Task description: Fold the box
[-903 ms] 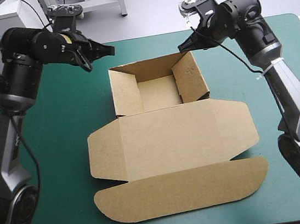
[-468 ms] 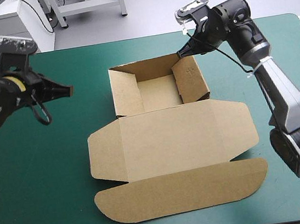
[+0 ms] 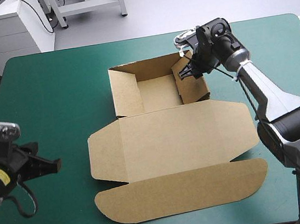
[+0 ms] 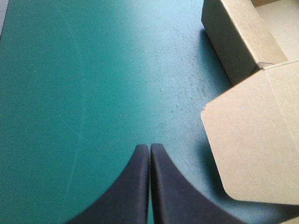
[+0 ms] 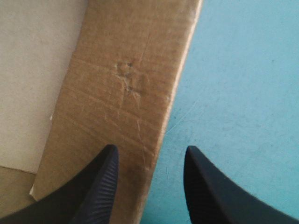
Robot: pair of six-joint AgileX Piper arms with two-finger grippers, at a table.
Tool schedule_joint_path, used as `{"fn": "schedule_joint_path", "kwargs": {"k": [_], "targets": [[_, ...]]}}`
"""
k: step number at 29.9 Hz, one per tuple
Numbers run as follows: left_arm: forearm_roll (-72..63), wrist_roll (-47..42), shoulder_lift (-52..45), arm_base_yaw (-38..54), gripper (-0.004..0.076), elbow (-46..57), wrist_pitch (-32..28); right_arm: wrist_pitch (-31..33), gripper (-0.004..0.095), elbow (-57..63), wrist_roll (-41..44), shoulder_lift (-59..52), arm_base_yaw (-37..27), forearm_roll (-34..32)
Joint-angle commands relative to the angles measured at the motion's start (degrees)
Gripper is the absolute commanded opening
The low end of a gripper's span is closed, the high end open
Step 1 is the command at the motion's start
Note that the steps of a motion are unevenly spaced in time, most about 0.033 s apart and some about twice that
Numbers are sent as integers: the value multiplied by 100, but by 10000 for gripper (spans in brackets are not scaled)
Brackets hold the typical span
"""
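The brown box (image 3: 168, 143) lies in the middle of the table as an open tray with its lid and front flap spread flat toward the near edge. My right gripper (image 3: 185, 73) is down at the tray's right wall (image 3: 193, 81). It is open, with the wall's (image 5: 126, 93) top edge between its fingers (image 5: 105, 177), one over the tray side and one over the cover side. My left gripper (image 3: 55, 166) is shut and holds nothing, high over the cover near the table's left edge. In the left wrist view, my left gripper (image 4: 149, 146) points past the lid's corner (image 4: 254, 149), clear of it.
Teal-green cover (image 3: 55, 102) lies bare to the left of the box, and a strip of it (image 3: 276, 62) shows on the right. The tray's left wall (image 4: 238, 37) stands ahead of my left gripper and to one side.
My left arm has swung away from the tray's far left corner, back toward the table's near left edge. My right gripper has come down from above onto the tray's right wall.
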Motion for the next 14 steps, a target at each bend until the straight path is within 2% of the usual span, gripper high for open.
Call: {"fn": "schedule_joint_path", "kwargs": {"k": [1, 6, 10, 12, 14], "targets": [[-49, -121, -832, -24, -8, 606, -603, 30, 423, -56, 117, -112, -129, 91], [-39, -437, -1912, -24, -8, 1506, -615, 30, 418, -56, 107, 132, -138, 225], [-50, -505, -2637, -24, -8, 2126, -569, 19, 372, -56, 159, 283, -138, 201], [-61, -716, -2965, -24, -8, 2409, -569, 7, 313, -56, 183, 315, -138, 167], [-61, -878, -3207, -24, -8, 2609, -569, 7, 207, -56, 316, 315, -138, 63]]}}
